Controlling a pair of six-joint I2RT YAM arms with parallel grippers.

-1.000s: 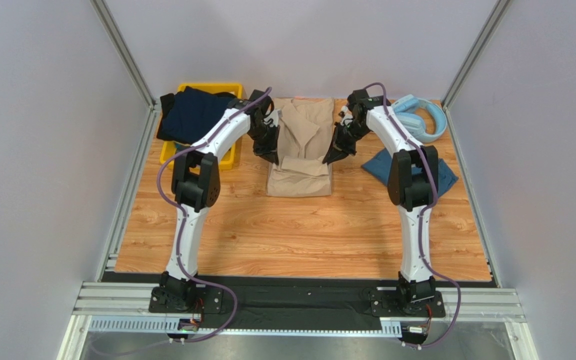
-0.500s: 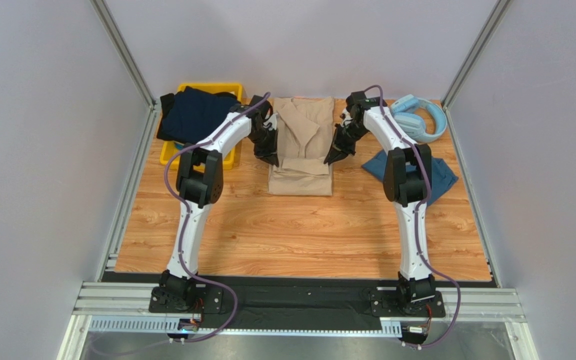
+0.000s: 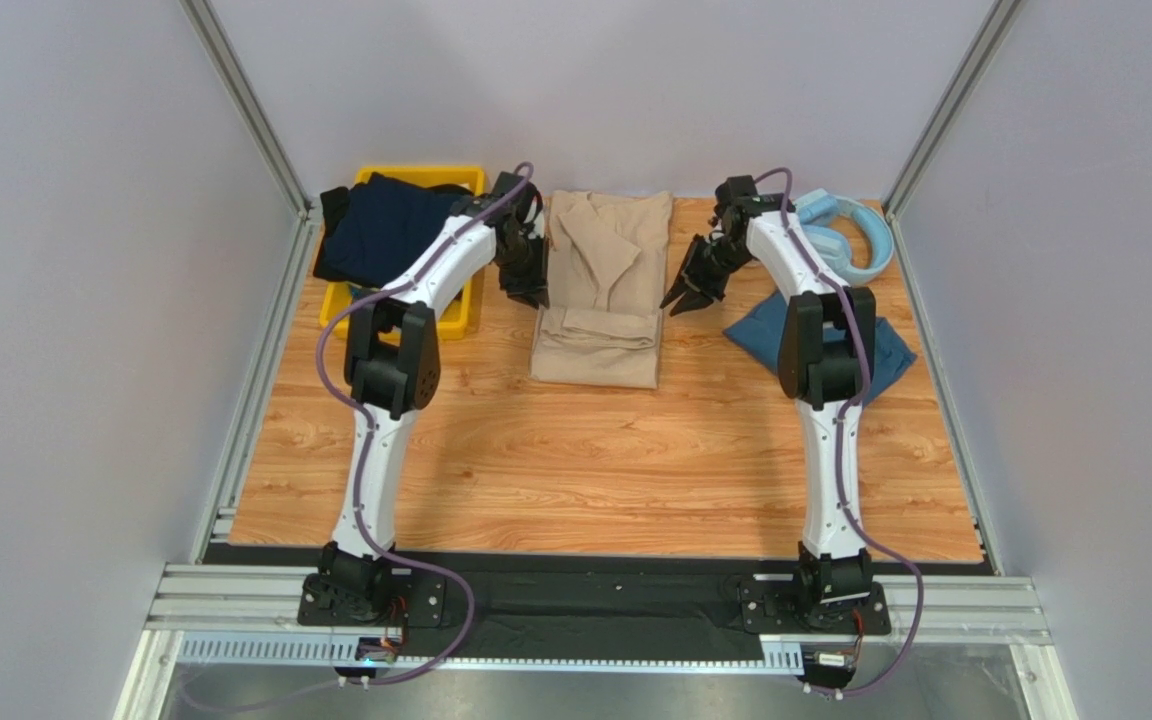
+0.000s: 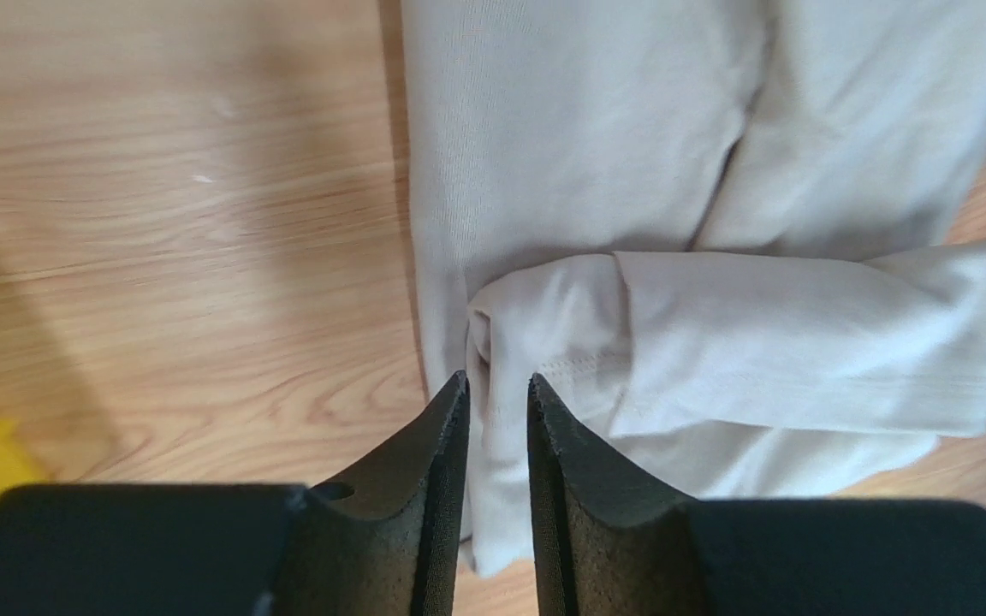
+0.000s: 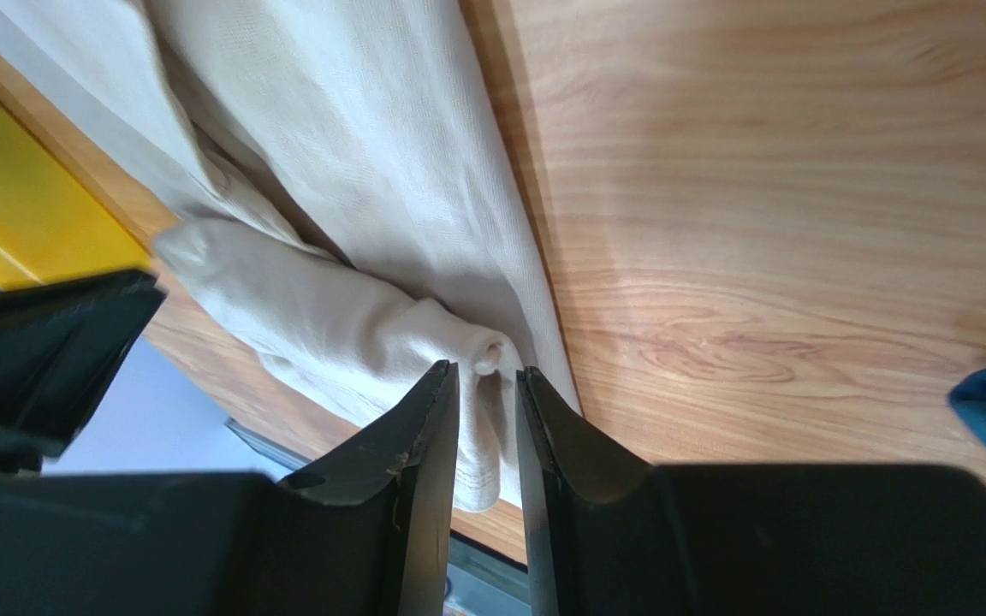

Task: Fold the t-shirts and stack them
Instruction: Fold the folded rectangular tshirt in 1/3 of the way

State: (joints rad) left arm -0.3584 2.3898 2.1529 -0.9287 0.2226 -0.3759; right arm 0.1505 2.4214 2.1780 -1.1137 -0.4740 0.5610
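**Change since the earlier view.** Both tools have left the flanks of the beige t-shirt and moved toward the far end and slightly outward. The shirt now lies free between them.

**Item 1, far left.** Yellow bin point(image 3: 456, 317) with the dark navy t-shirt point(image 3: 387, 225) heaped over it, unfolded. It is probably parked there to await its turn.

**Item 2.** Left tool point(image 3: 524, 270), just beside the beige shirt's left edge. In the left wrist view its jaws are parted by a narrow gap. Nothing lies between them, so the cloth is released.

**Item 3, centre.** Beige t-shirt point(image 3: 599, 300), a long narrow panel running away from the arms. Its sides are turned in and a sleeve point(image 4: 794, 340) is laid across the body. The narrowing fold looks done and the crosswise fold has begun.

**Item 4.** Right tool point(image 3: 689, 288), off the shirt's right edge. Its jaws are slightly apart and hold nothing. A rolled end point(image 5: 492, 349) of the folded-up cloth sits just past the tips.

**Item 5.** Teal-blue t-shirt point(image 3: 767, 330), flat on the right and partly hidden by the right arm. It looks already folded, a likely base for the stack.

**Item 6, far right.** Light-blue headphones point(image 3: 854, 234), near the back corner and no part of the job.

**Surface.** Wood-grain worktop point(image 3: 597, 465), smooth and bare in its near half.

**Room.** Plain grey walls point(image 3: 71, 300) on three sides. Slanting metal posts stand at the back corners, and an aluminium rail point(image 3: 597, 603) carries both arm bases.
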